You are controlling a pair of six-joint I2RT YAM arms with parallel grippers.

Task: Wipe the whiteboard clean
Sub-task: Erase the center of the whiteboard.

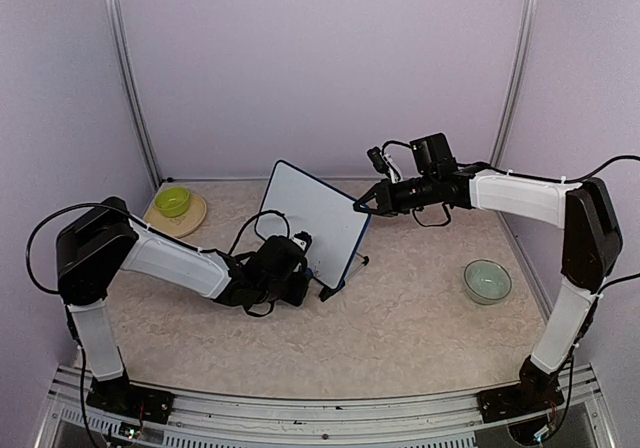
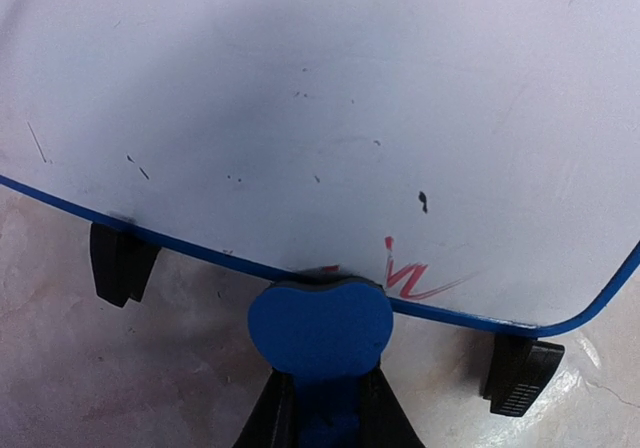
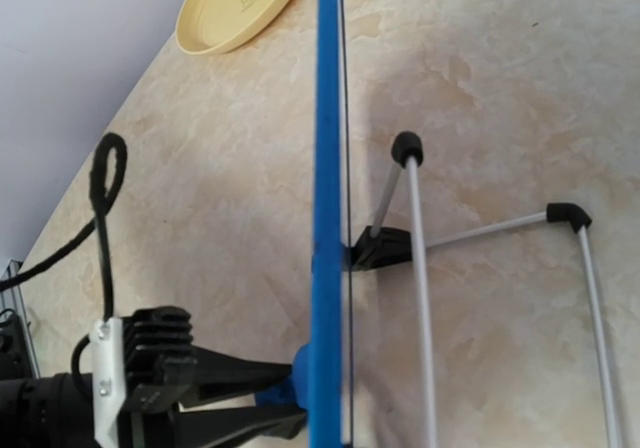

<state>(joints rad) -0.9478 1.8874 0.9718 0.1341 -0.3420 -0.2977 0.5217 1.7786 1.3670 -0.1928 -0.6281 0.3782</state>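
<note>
While the left gripper (image 2: 328, 376) clamps the eraser (image 2: 320, 323) against the board's (image 2: 300, 88) bottom edge, red marks (image 2: 415, 273) lie just rightward along it.

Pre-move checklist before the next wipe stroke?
1. Eraser gripped in left hand: ok.
2. Eraser against board: ok, at its bottom edge.
3. Board wiped clean: not ok, red marks sit just right of the eraser.
4. Right hand steadying board: ok, shut on its upper edge.
5. Board's feet on table: ok.
6. Grip firm enough for a harder wipe: cannot tell.
</note>
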